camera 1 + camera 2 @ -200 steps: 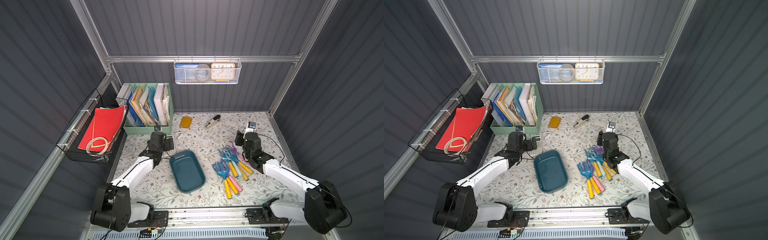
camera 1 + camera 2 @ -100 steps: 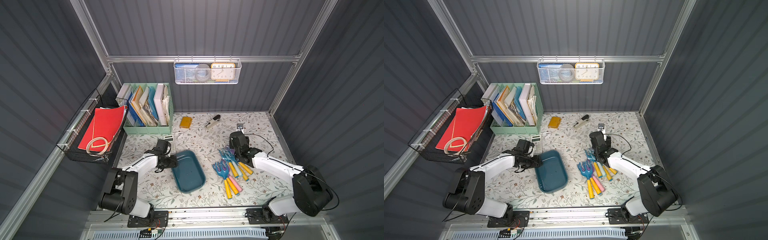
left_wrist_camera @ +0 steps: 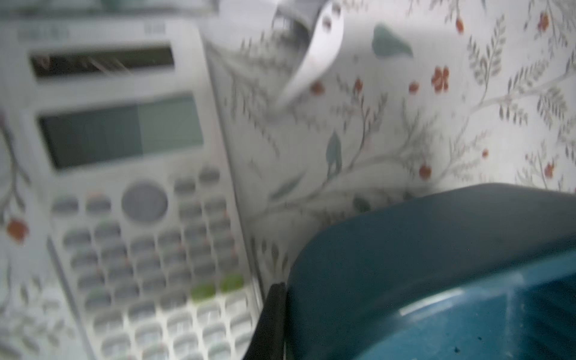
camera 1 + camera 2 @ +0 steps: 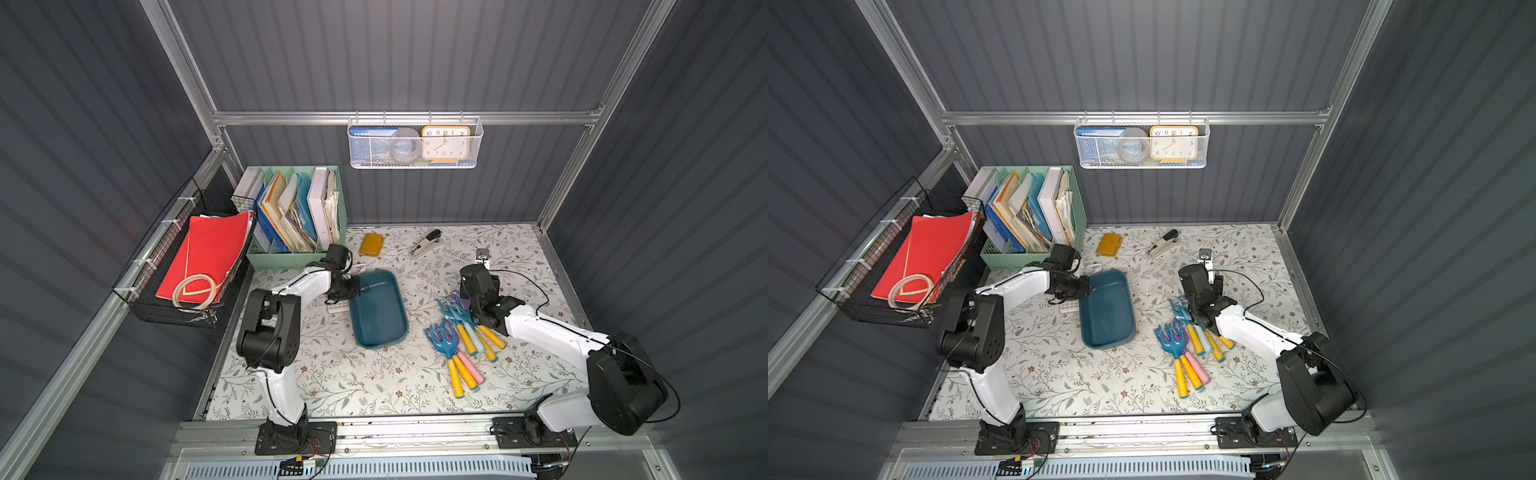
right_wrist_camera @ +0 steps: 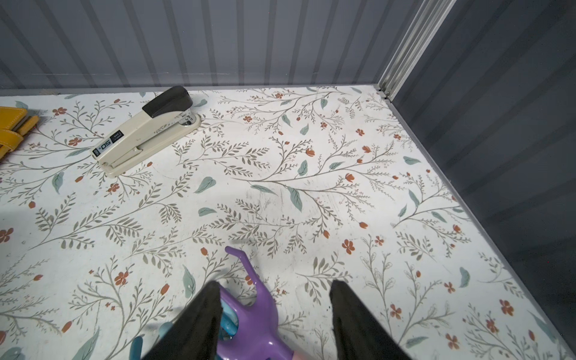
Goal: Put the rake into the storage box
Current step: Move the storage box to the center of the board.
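Observation:
The storage box (image 4: 379, 316) (image 4: 1106, 316) is a dark teal tray lying left of centre on the floral table. My left gripper (image 4: 354, 286) (image 4: 1082, 286) is shut on its back left rim. In the left wrist view one black finger (image 3: 272, 314) presses the outside of the box wall (image 3: 420, 249). Several rakes (image 4: 459, 340) (image 4: 1187, 345) with blue or purple heads lie in a heap to the right. My right gripper (image 4: 467, 300) (image 4: 1192, 305) (image 5: 276, 286) stands open over the heap's back end, above the purple rake (image 5: 249, 308).
A white calculator (image 3: 124, 187) (image 4: 338, 306) lies beside the box, partly under my left arm. A stapler (image 4: 424, 245) (image 5: 146, 131) and a yellow pouch (image 4: 371, 244) sit near the back wall. The mint file holder (image 4: 291, 249) stands back left. A black wire basket (image 4: 199, 257) hangs left.
My left arm came down to the box's back left corner and its jaws closed on the rim. The box seems shifted toward the back. My right gripper came down a little above the rake heads.

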Tool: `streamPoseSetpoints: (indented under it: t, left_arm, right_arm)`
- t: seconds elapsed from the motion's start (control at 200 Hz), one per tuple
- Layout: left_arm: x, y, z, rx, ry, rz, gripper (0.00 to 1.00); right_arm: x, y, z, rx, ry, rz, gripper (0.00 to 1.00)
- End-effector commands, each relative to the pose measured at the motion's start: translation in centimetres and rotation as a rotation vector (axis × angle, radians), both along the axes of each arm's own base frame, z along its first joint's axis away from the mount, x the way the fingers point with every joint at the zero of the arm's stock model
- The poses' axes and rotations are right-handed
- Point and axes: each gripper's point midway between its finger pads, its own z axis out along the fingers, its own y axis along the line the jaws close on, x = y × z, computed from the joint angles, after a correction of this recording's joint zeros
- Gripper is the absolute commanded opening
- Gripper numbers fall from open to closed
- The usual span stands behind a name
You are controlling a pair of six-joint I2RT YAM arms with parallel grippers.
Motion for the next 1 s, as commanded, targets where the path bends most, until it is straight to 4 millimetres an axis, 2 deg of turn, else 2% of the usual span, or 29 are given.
streamPoseSetpoints:
  t: [0.0, 0.03, 0.125, 0.145, 0.18, 0.26, 0.33, 0.41, 0.445, 0.455, 0.5, 0.53, 0.6, 0.655, 0.795, 0.911, 0.996]
  left_arm:
    - [3.5, -0.1, -0.5, 0.086, -0.018, -0.004, 0.00]
    - [4.4, -0.6, -0.5, 0.096, -0.041, -0.015, 0.00]
    - [6.1, -2.0, -0.1, 0.145, -0.115, -0.053, 0.24]
    - [6.3, -2.3, 0.0, 0.146, -0.123, -0.062, 0.32]
    - [6.5, -2.9, 0.2, 0.141, -0.125, -0.075, 0.51]
    - [6.7, -3.8, 0.3, 0.097, -0.119, -0.075, 0.79]
    - [6.6, -4.9, 0.6, 0.028, -0.123, -0.070, 0.87]
    - [6.5, -6.5, 1.8, -0.052, -0.148, -0.061, 0.99]
    - [6.5, -7.2, 2.5, -0.089, -0.165, -0.057, 1.00]
    - [6.5, -7.3, 2.7, -0.096, -0.173, -0.052, 1.00]
    - [6.6, -8.0, 3.8, -0.130, -0.207, -0.040, 1.00]
    - [6.7, -8.4, 4.5, -0.145, -0.234, -0.029, 0.99]
    - [7.1, -7.8, 5.7, -0.130, -0.279, 0.035, 0.99]
    - [7.3, -6.8, 6.4, -0.099, -0.298, 0.096, 1.00]
    - [7.2, -3.9, 7.9, 0.003, -0.338, 0.214, 1.00]
    - [6.8, -3.1, 8.6, 0.016, -0.351, 0.248, 1.00]
    - [6.4, -2.9, 8.4, 0.021, -0.341, 0.258, 1.00]
  right_arm:
    - [-1.5, 0.3, -1.8, 0.046, 0.080, 0.014, 0.59]
    - [-1.8, 0.3, -2.1, 0.059, 0.098, 0.012, 0.59]
    - [-2.9, 1.5, -3.4, 0.104, 0.176, 0.084, 0.59]
    - [-3.3, 1.9, -3.8, 0.115, 0.199, 0.109, 0.58]
    - [-4.1, 2.9, -4.4, 0.139, 0.244, 0.167, 0.58]
    - [-6.5, 4.6, -5.5, 0.185, 0.343, 0.272, 0.58]
    - [-9.1, 6.1, -6.1, 0.221, 0.420, 0.370, 0.58]
    - [-12.4, 7.0, -6.7, 0.226, 0.521, 0.438, 0.59]
    - [-13.7, 7.8, -6.8, 0.261, 0.555, 0.473, 0.59]
    - [-14.7, 7.8, -7.1, 0.258, 0.592, 0.479, 0.59]
    - [-16.8, 8.1, -7.9, 0.264, 0.664, 0.495, 0.59]
    - [-17.8, 8.3, -7.4, 0.278, 0.668, 0.511, 0.59]
    - [-20.1, 8.6, -7.8, 0.279, 0.717, 0.522, 0.59]
    - [-20.8, 7.9, -7.9, 0.268, 0.717, 0.471, 0.59]
    - [-23.1, 8.4, -8.2, 0.287, 0.818, 0.523, 0.56]
    - [-25.5, 8.3, -9.0, 0.276, 0.962, 0.537, 0.53]
    - [-26.3, 8.6, -9.9, 0.311, 0.984, 0.537, 0.50]
